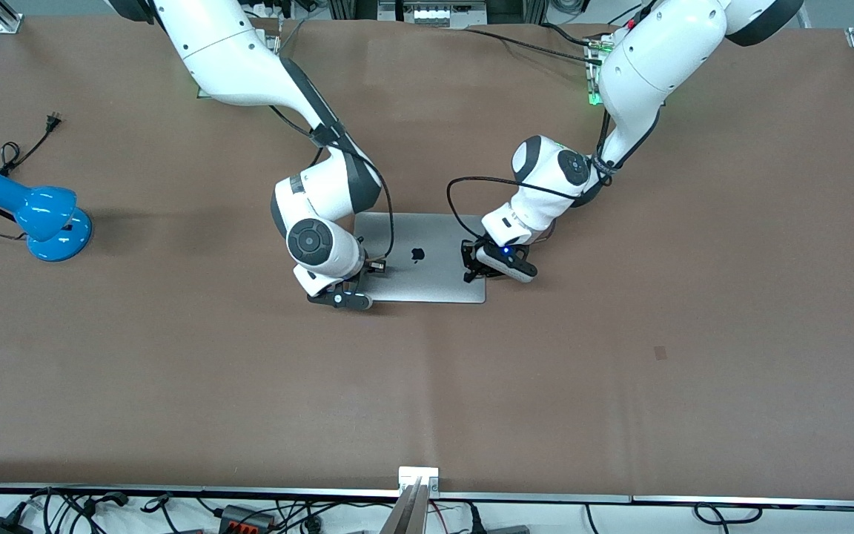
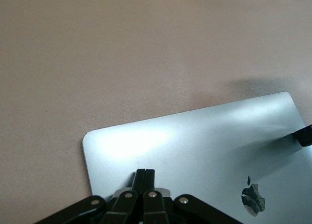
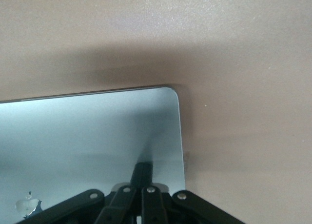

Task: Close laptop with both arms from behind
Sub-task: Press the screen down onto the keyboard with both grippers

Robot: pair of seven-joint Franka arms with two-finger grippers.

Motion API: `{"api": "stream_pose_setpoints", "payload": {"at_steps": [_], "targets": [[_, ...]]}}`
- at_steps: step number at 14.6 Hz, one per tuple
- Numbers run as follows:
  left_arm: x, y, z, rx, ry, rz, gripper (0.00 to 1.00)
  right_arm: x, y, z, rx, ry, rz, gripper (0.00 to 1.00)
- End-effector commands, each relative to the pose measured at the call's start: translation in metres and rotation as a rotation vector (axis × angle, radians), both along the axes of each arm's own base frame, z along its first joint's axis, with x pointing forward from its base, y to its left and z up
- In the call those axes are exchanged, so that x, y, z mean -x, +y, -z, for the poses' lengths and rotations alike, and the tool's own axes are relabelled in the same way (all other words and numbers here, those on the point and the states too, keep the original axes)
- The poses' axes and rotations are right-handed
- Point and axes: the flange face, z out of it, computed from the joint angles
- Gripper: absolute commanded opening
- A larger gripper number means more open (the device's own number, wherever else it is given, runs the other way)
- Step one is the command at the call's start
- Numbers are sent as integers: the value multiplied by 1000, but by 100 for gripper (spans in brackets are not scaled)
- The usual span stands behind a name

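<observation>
The only sign is a black apple logo (image 1: 418,255) on the laptop (image 1: 427,278) lid.

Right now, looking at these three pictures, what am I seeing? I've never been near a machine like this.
These are two white robot arms at a brown table. The big picture comes from a high camera facing them; the two small ones come from cameras on each arm's wrist, looking down past its jaws.

In the middle lies a silver laptop, lid down, logo up. The left gripper rests at the lid's edge toward the left arm's end of the table. The right gripper rests at the edge toward the right arm's end. Both have their jaws shut with the tips on the lid; neither holds anything.

A blue desk lamp sits unplugged toward the right arm's end of the table.
</observation>
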Motion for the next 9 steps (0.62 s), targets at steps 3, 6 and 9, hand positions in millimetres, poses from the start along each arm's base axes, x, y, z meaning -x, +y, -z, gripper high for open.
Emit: {"api": "stream_pose_setpoints", "payload": {"at_steps": [3,6,9], "targets": [[-5,4,10,-10,-14,8,0,-5,6,-1,2,-15,-4,0],[-1,8,12,-20,-8,13,0,-5,6,-1,3,-16,-7,0],[-11,20,-2,-24,-32,8,0,-8,4,-10,-1,-22,-5,0]]}}
